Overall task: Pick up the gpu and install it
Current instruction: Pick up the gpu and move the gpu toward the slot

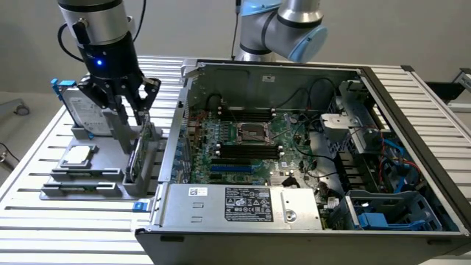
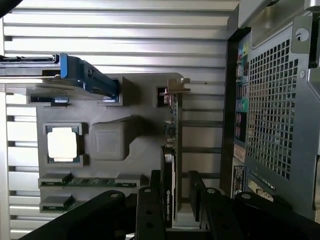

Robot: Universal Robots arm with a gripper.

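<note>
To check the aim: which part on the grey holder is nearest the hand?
The gpu, the thin card on edge under the open hand; hard drive and CPU chip sit farther off.

The grey holder (image 2: pixel 142 150) lies on the slatted tabletop (image 2: pixel 125 30). The gpu (image 2: pixel 172 132) stands on edge in a slot along the holder's side nearest the computer case (image 2: pixel 275 110). Its silver bracket (image 2: pixel 176 86) is at the end away from the gripper (image 2: pixel 175 176). The gripper straddles the gpu's other end with jaws spread, one black finger (image 2: pixel 150 210) on each side; a gap shows on the case side. The holder's pockets contain a square silver CPU chip (image 2: pixel 62 144) and two memory sticks (image 2: pixel 85 181). A blue-framed hard drive (image 2: pixel 80 75) stands at the holder's edge farthest from the gripper.
</note>
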